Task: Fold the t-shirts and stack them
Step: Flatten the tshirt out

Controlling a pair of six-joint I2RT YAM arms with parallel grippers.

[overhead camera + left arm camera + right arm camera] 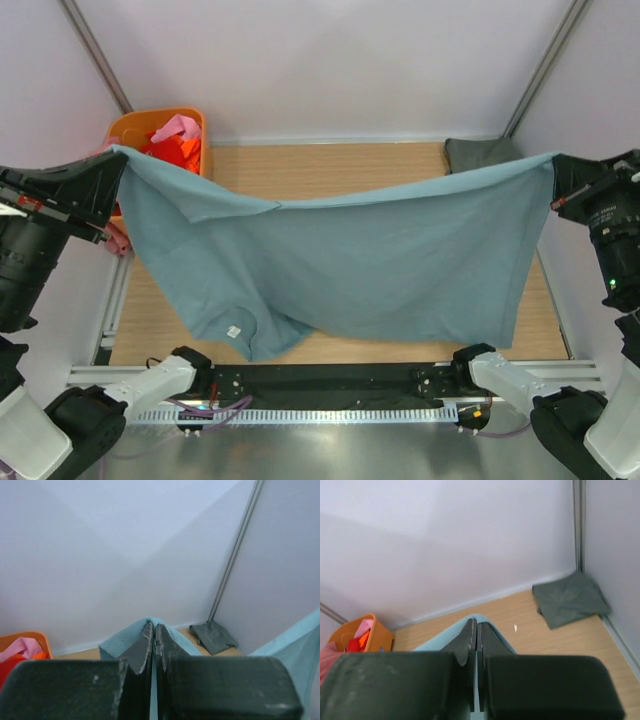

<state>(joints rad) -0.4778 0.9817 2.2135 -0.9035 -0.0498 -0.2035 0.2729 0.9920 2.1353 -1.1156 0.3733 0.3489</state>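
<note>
Left gripper (pixel 120 158) pinches one corner of the large dusty blue-teal cloth t-shirt (pixel 350 260), fingers pressed tight on the fabric. Right gripper (pixel 553 170) clamps the opposite corner likewise. Shirt hangs spread between them over the pale wooden table (pixel 340 175), sagging mid-span. Folded dark grey-green shirt (pixel 480 153) lies at far right corner. Pink shirt (pixel 178 126) and red shirt (pixel 172 150) sit in the orange plastic basket (pixel 128 127), far left.

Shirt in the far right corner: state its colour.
The shirt is dark grey-green; the right wrist view shows it best.
</note>
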